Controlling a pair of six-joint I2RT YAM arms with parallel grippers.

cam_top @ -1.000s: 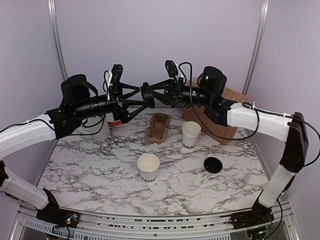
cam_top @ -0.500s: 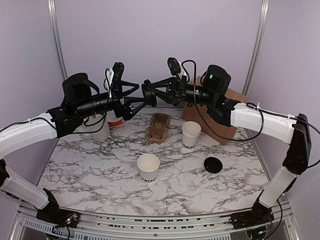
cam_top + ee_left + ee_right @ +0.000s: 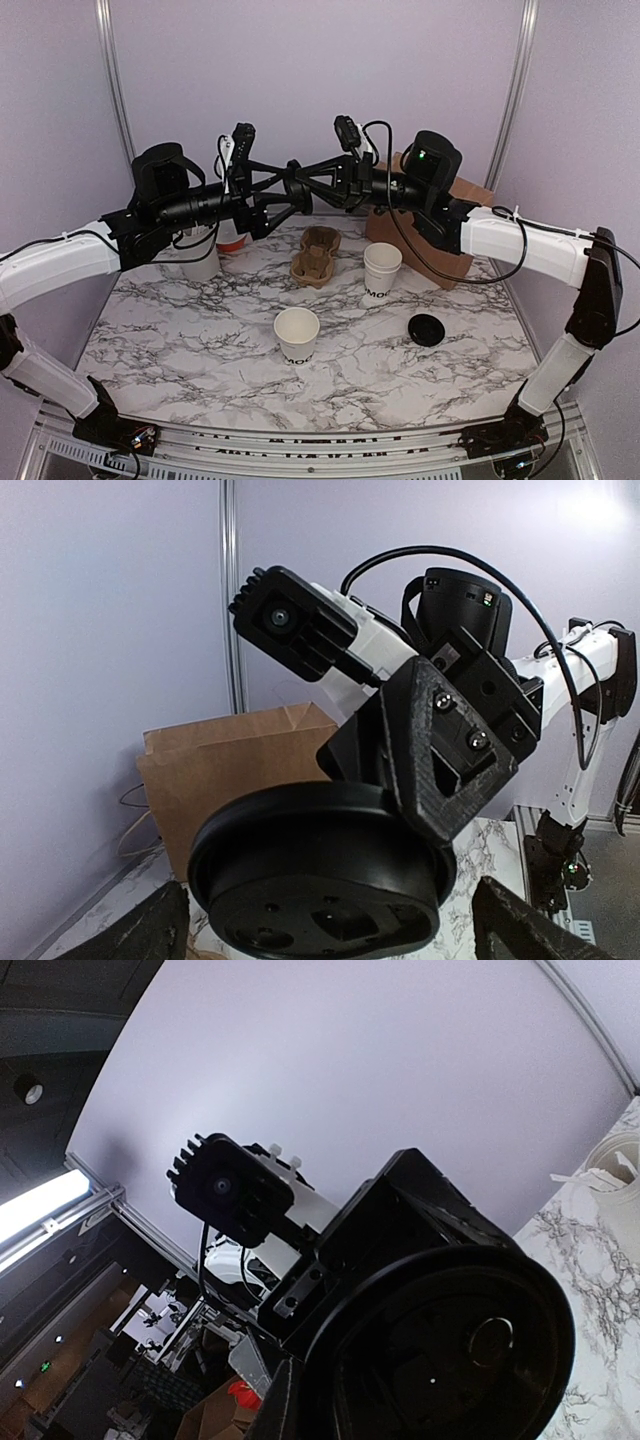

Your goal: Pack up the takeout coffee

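The coffee is not assembled. Its black lid [image 3: 427, 329] lies flat on the marble table [image 3: 180, 330], near and right of centre, with nothing touching it. Two white paper cups with black lettering stand upright and open-topped. The far cup [image 3: 381, 270] is just beyond the lid and a little left of it. The near cup [image 3: 297, 335] stands at the centre, well left of the lid. Which cup the lid belongs to cannot be told.

Left of the far cup lies a brown pulp carrier [image 3: 318, 253]. A brown paper bag [image 3: 445, 265] stands at the far right, behind the far cup. A tall pale holder [image 3: 203, 262] stands at the far left, partly hidden by the left arm.

Both arms reach high over the far half of the table. The left gripper [image 3: 283, 190] and right gripper [image 3: 301, 181] meet nose to nose in the air above the carrier. Between them sits a round black disc [image 3: 320, 880], perhaps a second lid. The right gripper is closed on it: in the left wrist view one of its fingers [image 3: 440, 750] lies over the disc's rim. The left gripper is open, its fingers [image 3: 150, 930] spread wide, one on either side of the disc. The lower middle and right of the right wrist view is filled by the disc, with the left arm's camera [image 3: 225, 1195] behind it.
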